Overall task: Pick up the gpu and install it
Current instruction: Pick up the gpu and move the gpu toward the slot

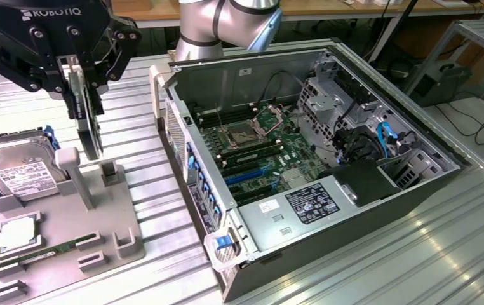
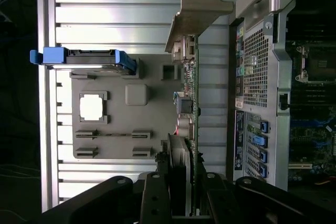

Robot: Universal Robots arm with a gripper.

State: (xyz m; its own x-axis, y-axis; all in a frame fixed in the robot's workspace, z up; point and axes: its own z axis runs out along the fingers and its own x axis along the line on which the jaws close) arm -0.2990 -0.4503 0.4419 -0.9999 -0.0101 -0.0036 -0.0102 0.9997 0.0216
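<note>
- Room lies open between the grey holder tray (image 1: 64, 222) and the outer wall of the open computer case (image 1: 310, 159), over the slatted table (image 1: 429, 254)
- Gripper (image 1: 81, 79) is clamped on the gpu (image 1: 92, 133), which hangs upright below it, over the tray, beside the hard drive (image 1: 18, 171), apart from the case

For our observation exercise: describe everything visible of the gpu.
The gpu is a thin dark card with a green board edge, small components and a silver metal bracket at the end away from the gripper. It hangs upright and edge-on, clamped between the gripper's fingers, over the grey holder.
</note>
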